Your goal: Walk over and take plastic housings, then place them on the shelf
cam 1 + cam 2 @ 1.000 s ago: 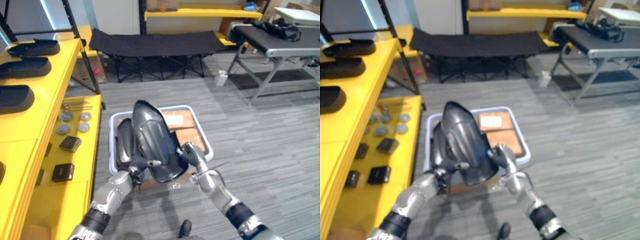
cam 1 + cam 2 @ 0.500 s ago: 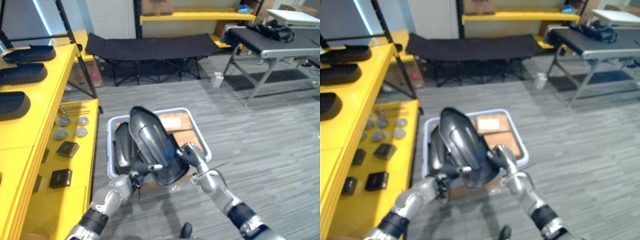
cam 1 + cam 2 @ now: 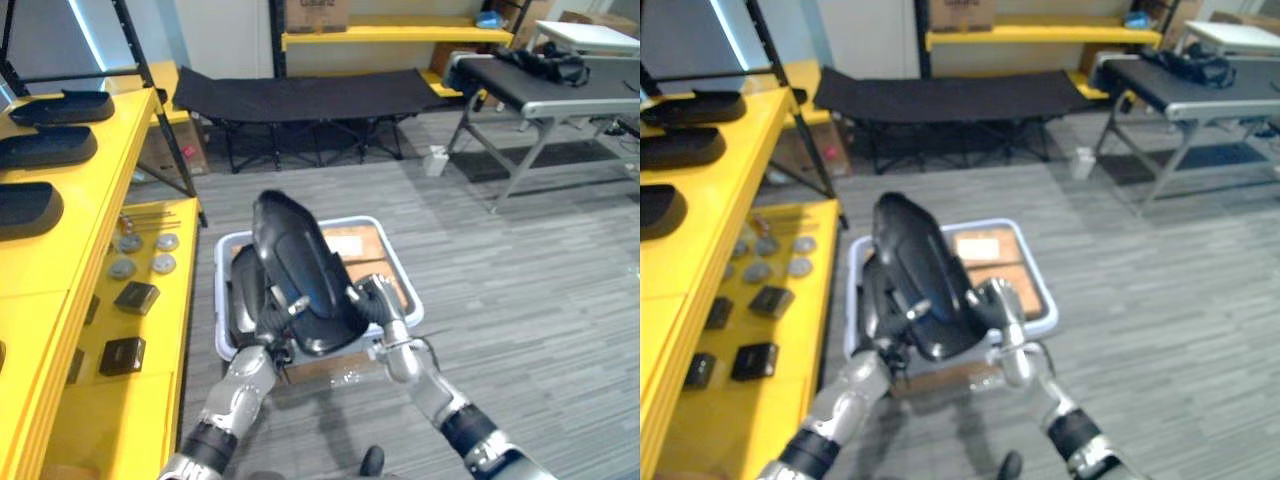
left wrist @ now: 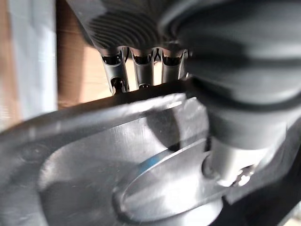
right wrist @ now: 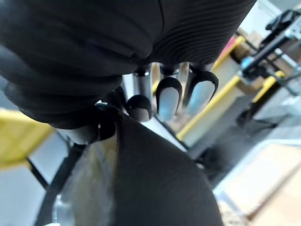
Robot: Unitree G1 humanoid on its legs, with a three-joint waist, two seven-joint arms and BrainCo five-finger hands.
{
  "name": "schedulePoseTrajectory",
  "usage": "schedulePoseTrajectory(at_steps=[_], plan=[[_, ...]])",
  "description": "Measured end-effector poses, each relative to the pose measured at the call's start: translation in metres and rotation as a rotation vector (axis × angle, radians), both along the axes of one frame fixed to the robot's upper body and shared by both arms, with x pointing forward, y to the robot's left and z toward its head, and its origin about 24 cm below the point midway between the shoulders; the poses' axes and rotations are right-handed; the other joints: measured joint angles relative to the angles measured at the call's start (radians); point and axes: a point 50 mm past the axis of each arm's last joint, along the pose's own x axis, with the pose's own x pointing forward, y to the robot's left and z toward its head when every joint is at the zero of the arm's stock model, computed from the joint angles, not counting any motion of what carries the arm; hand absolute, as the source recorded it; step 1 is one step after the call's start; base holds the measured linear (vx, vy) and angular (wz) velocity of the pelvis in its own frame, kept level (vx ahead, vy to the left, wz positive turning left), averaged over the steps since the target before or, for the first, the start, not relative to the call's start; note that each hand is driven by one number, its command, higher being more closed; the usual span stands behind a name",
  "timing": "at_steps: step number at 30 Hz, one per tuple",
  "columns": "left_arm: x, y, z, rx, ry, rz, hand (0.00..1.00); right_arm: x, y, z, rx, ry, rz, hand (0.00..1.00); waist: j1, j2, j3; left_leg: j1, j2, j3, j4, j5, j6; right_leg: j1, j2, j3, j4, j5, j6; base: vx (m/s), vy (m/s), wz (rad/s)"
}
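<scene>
Dark glossy plastic housing (image 3: 298, 270) being held above the white bin (image 3: 397, 262), long axis rising from the hands, narrow rounded end pointing up and away, leaning slightly left. Left hand (image 3: 278, 318) clamping the lower left edge, fingers curling behind, thumb pressing the face; right hand (image 3: 372, 297) gripping the lower right edge likewise. Second housing (image 3: 243, 290) lying in the bin.

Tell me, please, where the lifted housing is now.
In the left eye view the housing is near the centre, held between the left hand and the right hand, over the bin, right of the shelf.
</scene>
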Motion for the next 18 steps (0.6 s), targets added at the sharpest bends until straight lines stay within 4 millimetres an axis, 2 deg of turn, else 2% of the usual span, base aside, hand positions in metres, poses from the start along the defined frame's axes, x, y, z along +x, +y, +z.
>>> schedulePoseTrajectory(at_steps=[6, 16, 17, 18], plan=[[0.002, 0.002, 0.004, -0.118, -0.014, 0.070, 1.00, -0.004, 0.015, 0.011, 0.097, -0.060, 0.043, 1.00, -0.002, -0.014, -0.005, 0.000, 0.005, 0.012, -0.004, 0.000, -0.001, -0.006, 0.006, 0.011, 0.000, 0.001, -0.001, 0.01, -0.008, -0.06], [0.003, 0.000, 0.010, -0.147, -0.056, 0.088, 1.00, -0.009, 0.017, 0.012, 0.142, -0.060, 0.051, 1.00, -0.004, -0.031, -0.005, 0.002, 0.002, 0.021, -0.004, 0.000, 0.000, -0.010, 0.006, 0.025, 0.000, 0.015, 0.000, 0.00, 0.003, -0.02], [0.003, 0.000, 0.013, -0.123, -0.071, 0.090, 1.00, -0.009, 0.017, 0.012, 0.147, -0.061, 0.053, 0.00, -0.004, -0.032, -0.005, 0.002, 0.002, 0.022, -0.003, 0.000, 0.000, -0.010, 0.006, 0.027, 0.000, 0.017, -0.001, -0.02, -0.002, -0.03], [0.004, 0.000, 0.016, -0.097, -0.090, 0.092, 1.00, -0.009, 0.018, 0.012, 0.156, -0.062, 0.056, 0.00, -0.004, -0.032, -0.004, 0.002, 0.002, 0.023, -0.002, 0.000, 0.000, -0.010, 0.007, 0.027, 0.000, 0.018, -0.002, 0.00, 0.000, 0.00]])
